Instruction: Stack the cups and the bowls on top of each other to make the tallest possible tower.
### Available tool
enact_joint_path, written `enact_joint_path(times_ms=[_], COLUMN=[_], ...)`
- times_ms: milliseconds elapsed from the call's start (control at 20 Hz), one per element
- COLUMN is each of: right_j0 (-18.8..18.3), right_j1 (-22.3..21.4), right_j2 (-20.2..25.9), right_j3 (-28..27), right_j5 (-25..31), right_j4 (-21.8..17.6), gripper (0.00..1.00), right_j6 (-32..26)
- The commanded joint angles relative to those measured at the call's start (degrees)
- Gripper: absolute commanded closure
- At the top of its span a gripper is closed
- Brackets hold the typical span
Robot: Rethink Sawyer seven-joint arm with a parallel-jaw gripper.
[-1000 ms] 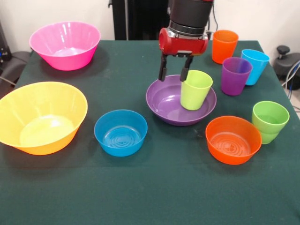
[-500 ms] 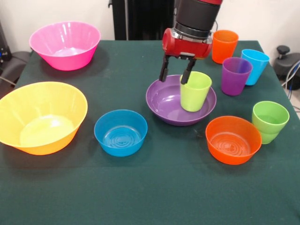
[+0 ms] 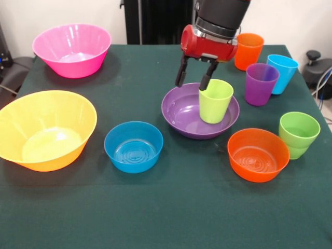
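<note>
Lime-yellow cup (image 3: 216,101) standing upright in the wide purple bowl (image 3: 181,111), toward its 3 o'clock side. The gripper (image 3: 192,82) hangs above the bowl's 12 o'clock rim, fingers apart and empty, one finger just beside the cup's rim. The small blue bowl (image 3: 134,146) sits on the worktop (image 3: 166,207) at 8 o'clock from the purple one. You should lift straight clear of the cup, then approach the blue bowl's rim vertically.
</note>
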Motion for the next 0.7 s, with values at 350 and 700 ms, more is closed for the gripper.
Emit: enact_joint_path(times_ms=[350,700], right_j0=[-1.03,-1.15], right_j1=[-3.51,-3.82], right_j2=[8.38,9.8], right_j3=[-5.76,-5.52], right_j5=[-8.49,-7.84], right_j4=[2.9,4.21], gripper=[0.0,0.0], right_j6=[13.13,10.2])
